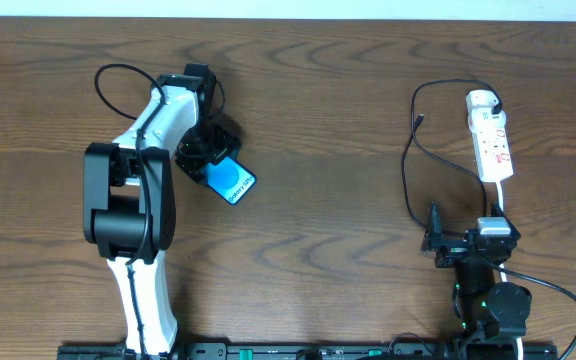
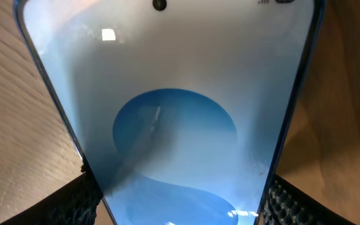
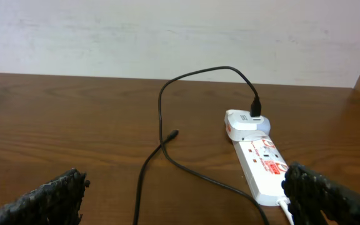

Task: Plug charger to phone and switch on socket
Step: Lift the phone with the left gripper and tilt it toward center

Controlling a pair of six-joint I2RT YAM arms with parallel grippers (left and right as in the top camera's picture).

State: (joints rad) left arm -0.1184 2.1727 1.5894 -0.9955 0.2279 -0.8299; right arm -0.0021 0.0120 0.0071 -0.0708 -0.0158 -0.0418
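My left claw (image 1: 210,150) grips the phone (image 1: 231,181) by its long edges. In the wrist view the pads (image 2: 83,201) press against both sides, and the screen faces up, at the left of the table (image 1: 328,90). My right claw (image 3: 186,199) hangs open and empty, well apart from the phone and near the socket (image 1: 492,145) on the right. The charger (image 3: 160,109) has its white head seated in the socket's far end. Its tip (image 3: 174,134) lies loose on the table beside the strip.

I judge the step in hand to be bringing phone and tip together. I should hold the phone firm and level, with its port end turned towards my right arm and clear of my pads. Which end bears the port I cannot tell. With the right claw I should pinch the cable just behind the tip so it cannot swivel, square it to the port, and push straight in.
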